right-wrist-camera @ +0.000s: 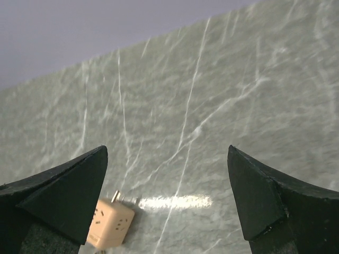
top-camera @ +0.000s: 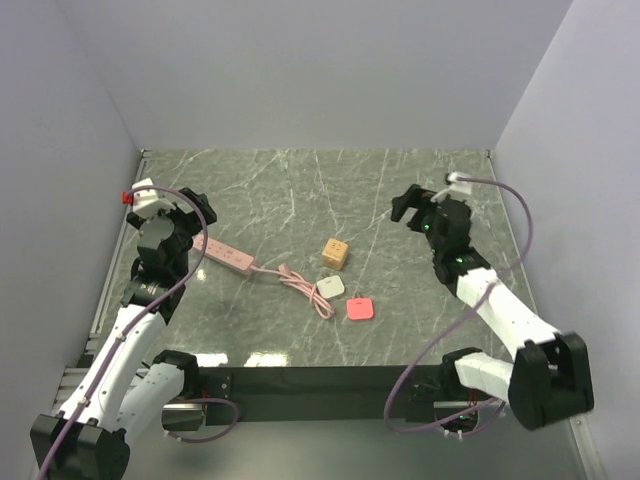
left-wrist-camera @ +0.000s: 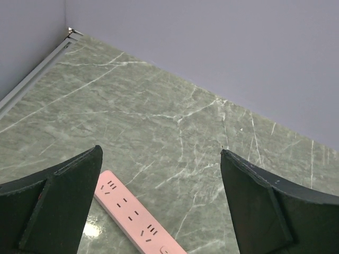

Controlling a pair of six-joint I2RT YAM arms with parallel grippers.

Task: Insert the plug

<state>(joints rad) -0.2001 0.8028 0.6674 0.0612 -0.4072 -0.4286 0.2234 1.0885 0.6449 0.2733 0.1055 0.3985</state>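
One plug (top-camera: 360, 309), coral-pink, flat on counter (top-camera: 400, 190), just right of one white block (top-camera: 330, 287), near one tan cube (top-camera: 335, 253). One pink power strip (top-camera: 228, 255) at left; writing too small to read. Left jaws, right jaws: spread wide, holding nothing.

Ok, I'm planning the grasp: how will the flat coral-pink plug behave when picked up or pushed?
The plug lies flat and low on the table, so it would probably slide rather than tip or roll. It looks like small rigid plastic: likely stiff and light. Its rounded corners might slip from a pinch.
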